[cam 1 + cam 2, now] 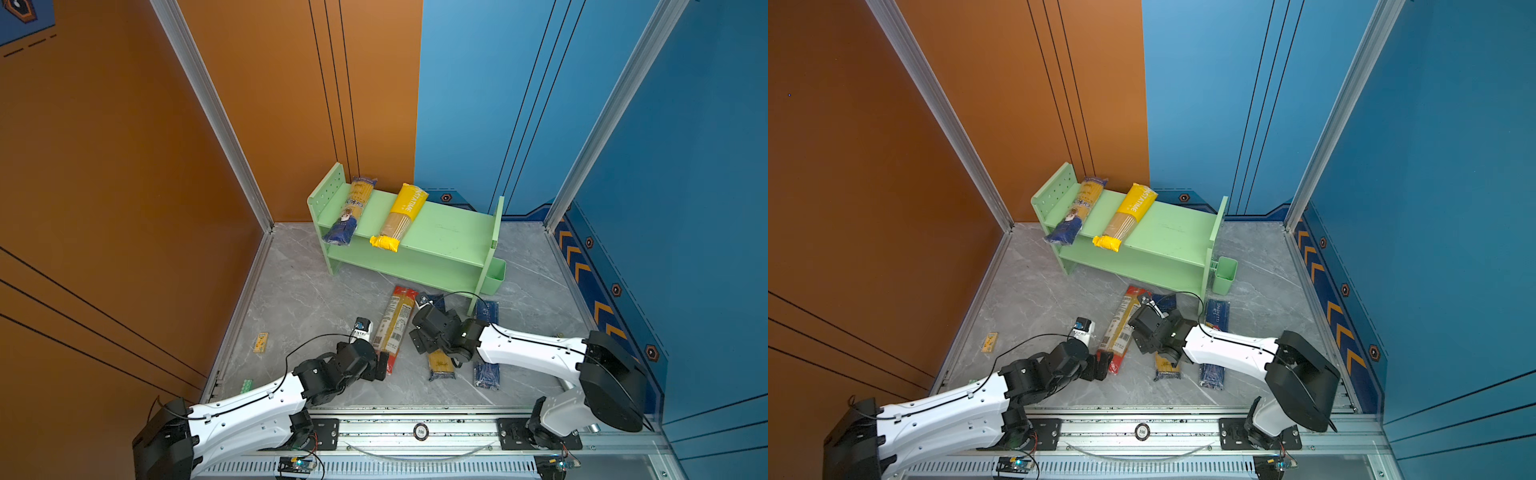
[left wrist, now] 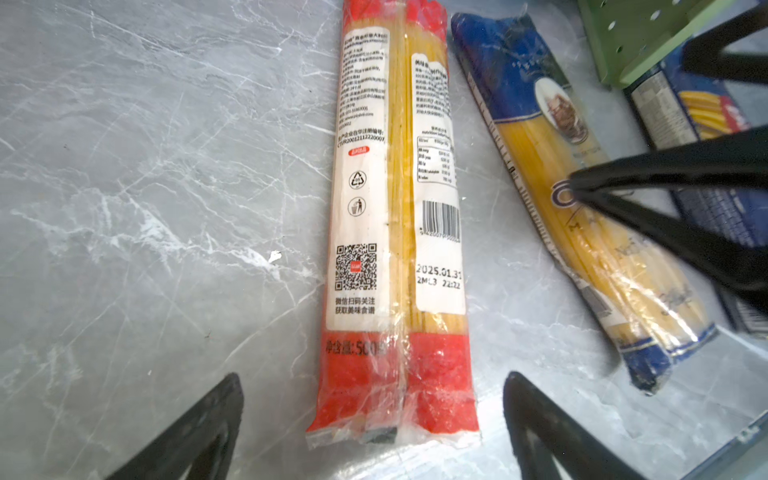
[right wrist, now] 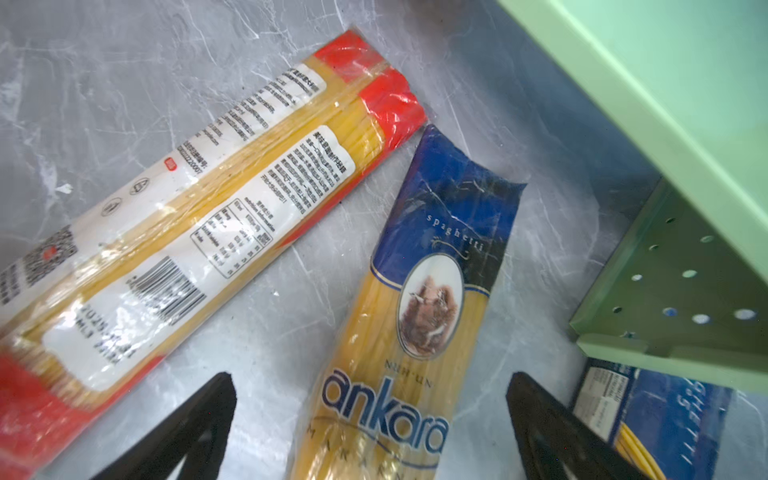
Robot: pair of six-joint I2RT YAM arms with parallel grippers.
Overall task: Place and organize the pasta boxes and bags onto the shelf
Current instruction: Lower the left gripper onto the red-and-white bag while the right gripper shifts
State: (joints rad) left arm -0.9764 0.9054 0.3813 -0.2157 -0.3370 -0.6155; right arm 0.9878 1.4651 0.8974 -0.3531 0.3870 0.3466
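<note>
The light green shelf (image 1: 449,232) stands at the back. A yellow-and-blue bag (image 1: 351,210) and a yellow bag (image 1: 401,216) lie across its top tier. On the floor lies a red-ended clear bag (image 2: 395,208). My left gripper (image 2: 372,378) is open, one finger on each side of the bag's near red end. A second yellow-and-blue bag (image 3: 415,332) lies beside it, and my right gripper (image 3: 370,378) stands open astride its middle. A dark blue box (image 3: 656,424) lies partly under the shelf's end panel (image 3: 685,282).
A tiny yellow box (image 1: 261,343) lies on the grey floor at the left, near the orange wall. A small green bin (image 1: 1225,274) hangs on the shelf's right end. A metal rail (image 1: 415,432) runs along the front edge.
</note>
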